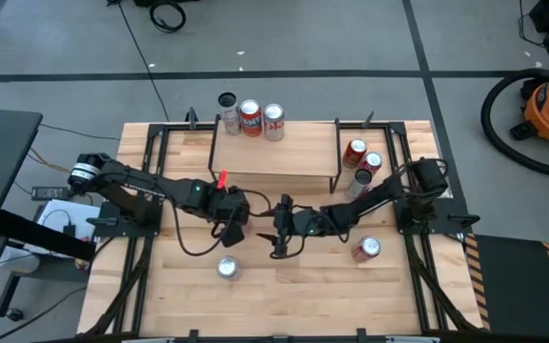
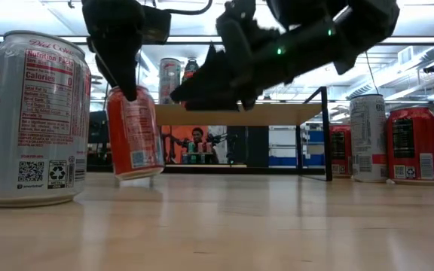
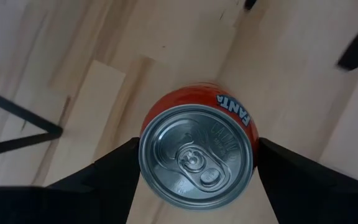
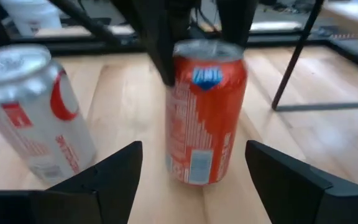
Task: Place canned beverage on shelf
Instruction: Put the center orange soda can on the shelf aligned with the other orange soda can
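An orange Fanta can (image 3: 196, 155) is seen from directly above in the left wrist view, filling the lower centre of the frame, with one dark finger (image 3: 107, 171) pressed to its left flank and the other to its right; the left gripper (image 1: 231, 221) is thus closed about the can, its fingers spread only to the can's width. In the low view the same can (image 2: 135, 132) is shown left of centre, slightly tilted, gripped near its top from above, its base at or just above the tabletop (image 2: 277, 226); which of the two cannot be told. In the high view the left gripper is placed just left of centre, below the shelf (image 1: 274, 152), whose light-wood board occupies the upper middle of the frame. Three cans (image 1: 251, 116) are lined along the shelf's upper edge. The right gripper (image 1: 282, 236) is found near centre, just right of the left gripper, its fingers parted and holding nothing; in the right wrist view the orange can stands between and beyond them, apart from both. A silver Diet Coke can (image 2: 30, 119) stands at the far left of the low view.
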Robot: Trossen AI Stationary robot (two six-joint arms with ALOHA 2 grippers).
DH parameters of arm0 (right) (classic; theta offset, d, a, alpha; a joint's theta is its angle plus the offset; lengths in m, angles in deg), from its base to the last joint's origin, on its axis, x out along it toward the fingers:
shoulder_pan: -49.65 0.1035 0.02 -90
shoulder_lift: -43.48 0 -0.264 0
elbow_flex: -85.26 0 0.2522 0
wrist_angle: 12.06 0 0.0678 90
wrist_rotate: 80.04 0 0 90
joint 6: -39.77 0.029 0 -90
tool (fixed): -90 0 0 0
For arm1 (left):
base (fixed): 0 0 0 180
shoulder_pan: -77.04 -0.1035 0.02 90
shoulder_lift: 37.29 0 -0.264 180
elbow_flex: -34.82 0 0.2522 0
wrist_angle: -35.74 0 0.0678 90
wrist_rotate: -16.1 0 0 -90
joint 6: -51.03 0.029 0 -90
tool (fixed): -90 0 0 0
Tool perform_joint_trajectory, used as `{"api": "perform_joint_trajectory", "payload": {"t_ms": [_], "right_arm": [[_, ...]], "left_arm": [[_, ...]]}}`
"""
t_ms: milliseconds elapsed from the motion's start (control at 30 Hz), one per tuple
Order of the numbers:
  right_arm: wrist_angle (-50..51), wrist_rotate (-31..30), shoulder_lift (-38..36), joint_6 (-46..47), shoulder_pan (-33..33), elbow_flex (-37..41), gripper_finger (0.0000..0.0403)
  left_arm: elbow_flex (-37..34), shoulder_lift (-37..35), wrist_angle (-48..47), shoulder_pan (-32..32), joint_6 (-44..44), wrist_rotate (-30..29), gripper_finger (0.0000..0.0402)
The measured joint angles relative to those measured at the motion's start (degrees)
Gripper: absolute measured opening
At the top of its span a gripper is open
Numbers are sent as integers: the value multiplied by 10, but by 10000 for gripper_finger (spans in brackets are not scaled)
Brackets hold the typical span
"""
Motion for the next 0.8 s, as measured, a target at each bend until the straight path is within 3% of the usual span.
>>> {"api": "perform_joint_trajectory", "payload": {"t_ms": [400, 567, 800], "right_arm": [[-3, -62, 58, -28, -2, -51, 369], [-49, -125, 85, -20, 3, -60, 366], [-89, -94, 121, 9, 0, -63, 360]], "left_arm": [[8, 32, 22, -3, 26, -10, 296], [26, 36, 19, 0, 24, -9, 295], [29, 35, 19, 1, 27, -10, 304]]}}
